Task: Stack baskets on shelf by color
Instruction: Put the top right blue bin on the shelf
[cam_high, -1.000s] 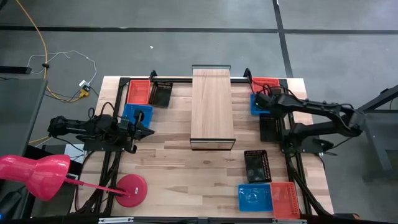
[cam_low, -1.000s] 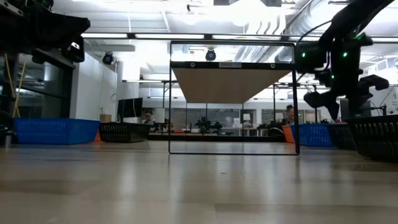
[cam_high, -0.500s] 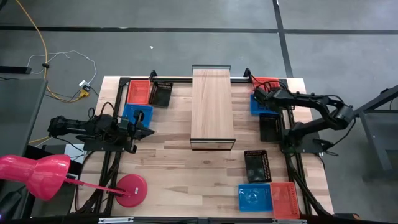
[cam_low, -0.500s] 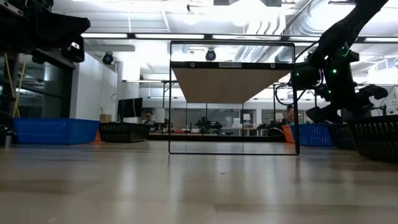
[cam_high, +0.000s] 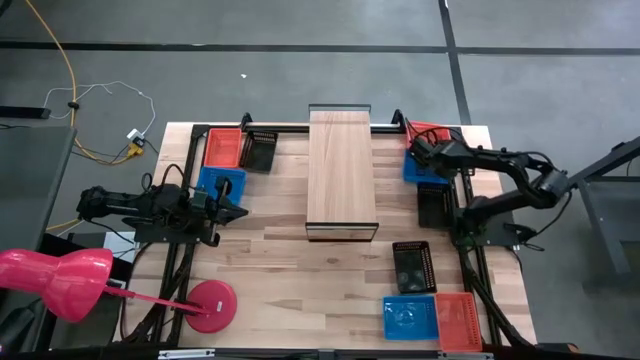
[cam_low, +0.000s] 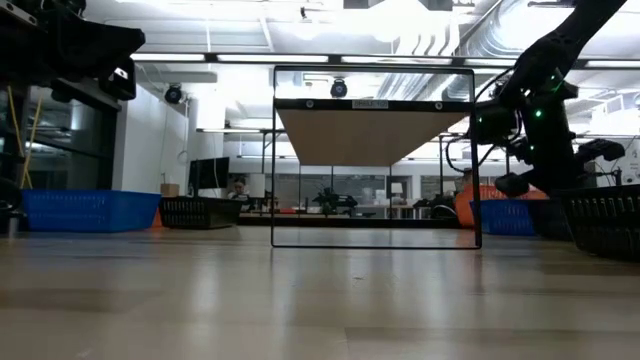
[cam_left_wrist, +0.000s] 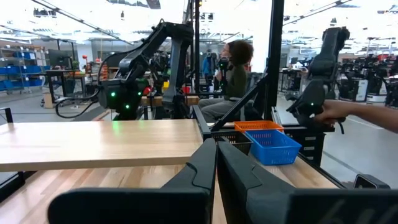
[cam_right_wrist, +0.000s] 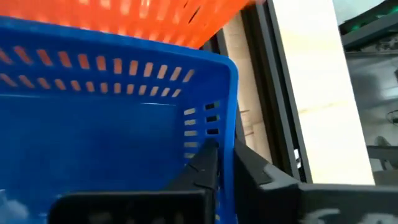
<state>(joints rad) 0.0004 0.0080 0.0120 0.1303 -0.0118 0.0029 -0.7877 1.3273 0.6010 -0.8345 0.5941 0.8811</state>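
My right gripper (cam_right_wrist: 224, 163) is shut on a blue basket (cam_high: 414, 170) at the table's far right, between a red-orange basket (cam_high: 428, 131) and a black one (cam_high: 432, 206). The light-wood shelf (cam_high: 340, 170) stands on its thin black frame in the table's middle. On the far left, red-orange (cam_high: 222, 147), black (cam_high: 260, 150) and blue (cam_high: 220, 183) baskets rest on the table. My left gripper (cam_high: 240, 210) hovers shut beside that blue one, holding nothing. My right gripper pinches the blue basket's mesh wall on the side away from the shelf, near the corner next to the red-orange basket. One finger (cam_right_wrist: 205, 160) is inside the basket and the other (cam_right_wrist: 252, 167) outside. The fingers slant down from the table's right. The basket's bottom sits on the table.
Near the right front corner lie a black basket (cam_high: 413, 265), a blue one (cam_high: 410, 317) and a red-orange one (cam_high: 458, 320). A pink lamp (cam_high: 205, 305) stands at the near left. People and another robot arm show beyond the table in the left wrist view.
My right gripper has swung toward the table's far edge and down onto the blue basket, tipping more steeply. Its fingers stood open earlier and have shut on the basket's wall.
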